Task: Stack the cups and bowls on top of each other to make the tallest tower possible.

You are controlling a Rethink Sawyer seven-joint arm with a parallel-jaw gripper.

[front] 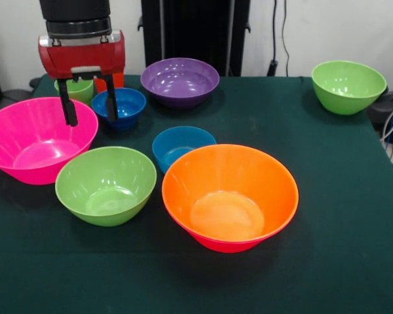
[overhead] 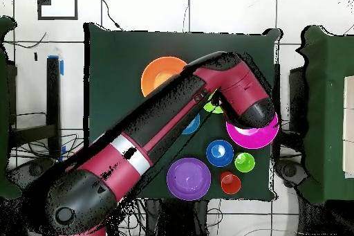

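My gripper (front: 90, 108) hangs open, one finger over the right rim of the big pink bowl (front: 36, 140), the other at the left rim of a small blue bowl (front: 121, 104). Nothing is between the fingers. Just behind it stand the light-green cup (front: 75, 88) and the orange cup (front: 118, 80), which is mostly hidden. A green bowl (front: 105, 186), another small blue bowl (front: 182, 145) and the big orange bowl (front: 229, 196) sit near the front. The purple bowl (front: 180, 82) is at the back. Each bowl stands alone; no tower shows.
A second green bowl (front: 348, 85) sits at the far right corner of the dark green table (front: 340, 216). In the overhead view the arm (overhead: 159, 136) crosses the table and covers part of the pink bowl (overhead: 254, 136) and the middle bowls.
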